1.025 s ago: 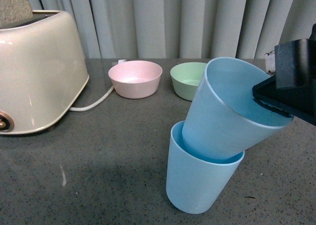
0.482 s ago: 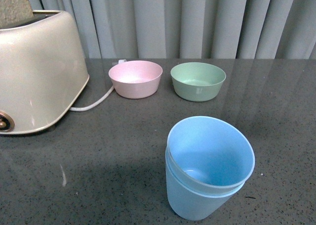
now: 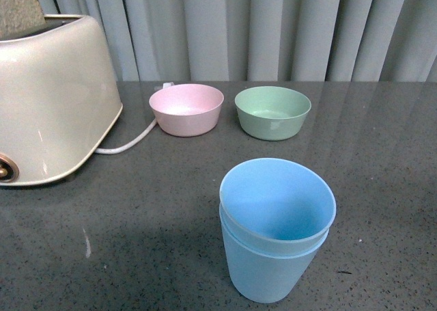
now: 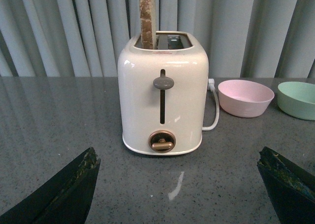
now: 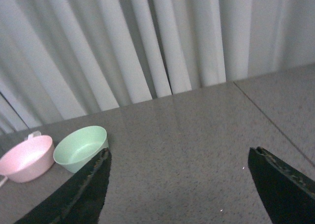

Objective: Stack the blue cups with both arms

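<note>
Two light blue cups (image 3: 276,232) stand upright near the front of the grey table, one nested inside the other, with both rims showing. Neither arm appears in the front view. My left gripper (image 4: 179,187) is open, its black fingers (image 4: 74,184) wide apart over bare tabletop, facing the toaster. My right gripper (image 5: 182,184) is open too, its fingers (image 5: 283,182) spread above bare table, with nothing between them. The cups show in neither wrist view.
A cream toaster (image 3: 51,99) with a slice of bread in it stands at the left, its white cord (image 3: 133,140) trailing toward a pink bowl (image 3: 186,108). A green bowl (image 3: 272,111) sits beside the pink one. Grey curtains hang behind the table.
The upper cup, tilted and held by the right gripper a second ago, has dropped into the lower cup and settled upright. The right gripper has let go and left the front view.
</note>
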You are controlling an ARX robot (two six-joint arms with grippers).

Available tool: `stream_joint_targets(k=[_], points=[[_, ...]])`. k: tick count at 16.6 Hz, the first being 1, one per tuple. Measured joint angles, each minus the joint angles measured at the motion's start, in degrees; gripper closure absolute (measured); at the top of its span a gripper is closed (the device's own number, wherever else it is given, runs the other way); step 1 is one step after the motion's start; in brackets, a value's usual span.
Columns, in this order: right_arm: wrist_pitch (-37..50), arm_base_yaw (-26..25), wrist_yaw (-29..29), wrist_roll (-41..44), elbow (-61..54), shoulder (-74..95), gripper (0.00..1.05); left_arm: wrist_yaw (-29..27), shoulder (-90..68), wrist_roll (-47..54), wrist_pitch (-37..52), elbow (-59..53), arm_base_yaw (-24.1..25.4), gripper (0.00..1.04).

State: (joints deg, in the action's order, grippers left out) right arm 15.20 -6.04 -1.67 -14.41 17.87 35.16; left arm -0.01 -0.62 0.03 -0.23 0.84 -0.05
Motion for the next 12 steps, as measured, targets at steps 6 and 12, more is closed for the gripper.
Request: stream_joint_targets(k=[6,12], points=[[-0.5,0.3,-3.2,13.2,-14.1,-16.3,0.90,0.0,0.0,0.0,0.0,0.0,0.0,0.07],[-3.7,6.0,1.7,14.0,-15.8,-21.6,1.03,0.0,0.0,0.0,0.0,0.0,0.0,0.07]])
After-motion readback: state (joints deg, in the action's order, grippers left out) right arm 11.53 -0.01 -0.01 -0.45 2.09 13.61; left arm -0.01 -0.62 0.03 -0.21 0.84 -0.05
